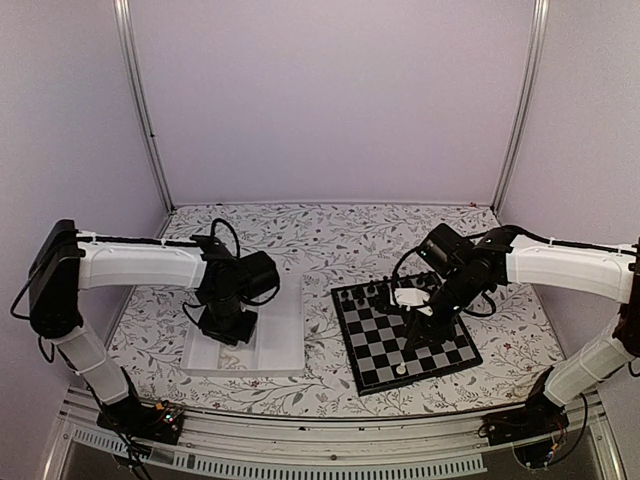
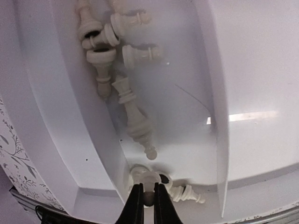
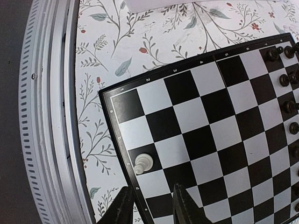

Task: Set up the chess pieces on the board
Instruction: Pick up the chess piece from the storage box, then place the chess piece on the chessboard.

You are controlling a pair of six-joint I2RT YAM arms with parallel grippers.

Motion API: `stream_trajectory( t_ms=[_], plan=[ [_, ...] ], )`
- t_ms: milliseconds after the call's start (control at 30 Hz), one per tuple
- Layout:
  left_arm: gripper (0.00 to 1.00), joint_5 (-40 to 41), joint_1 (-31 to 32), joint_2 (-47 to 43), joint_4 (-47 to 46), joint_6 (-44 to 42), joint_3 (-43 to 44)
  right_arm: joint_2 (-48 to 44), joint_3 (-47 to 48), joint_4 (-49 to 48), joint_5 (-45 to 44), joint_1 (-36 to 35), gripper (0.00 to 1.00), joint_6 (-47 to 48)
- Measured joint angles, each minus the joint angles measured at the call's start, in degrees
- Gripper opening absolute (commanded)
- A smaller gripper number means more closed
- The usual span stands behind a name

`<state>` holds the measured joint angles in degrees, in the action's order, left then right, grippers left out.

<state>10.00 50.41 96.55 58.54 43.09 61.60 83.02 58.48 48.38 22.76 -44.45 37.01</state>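
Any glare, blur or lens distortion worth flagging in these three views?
Left wrist: a bright glare streak on the tray, and the cream piece between the left gripper's fingers looks soft. Right wrist: sharp, but the board edge and table rail bow from wide-angle distortion. Top external: even light, chess pieces too small to resolve.

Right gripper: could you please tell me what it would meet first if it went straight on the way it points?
Most likely the board, at its border beside the lone white piece; the right gripper points down at it with nothing between, though depth is unclear.
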Motion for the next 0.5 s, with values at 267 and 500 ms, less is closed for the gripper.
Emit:
stream_trajectory(
  t_ms=[267,500],
  plan=[
    [0.04,-0.9,3.7,-2.9,4.6,-3.3,12.4,-1.1,-0.8,-0.4,0.3,1.0,0.32,0.0],
    [0.05,-4.2,11.1,7.2,4.7,-9.2,29.5,-7.1,-3.9,-5.0,4.6,16.3,0.33,-0.3]
  ],
)
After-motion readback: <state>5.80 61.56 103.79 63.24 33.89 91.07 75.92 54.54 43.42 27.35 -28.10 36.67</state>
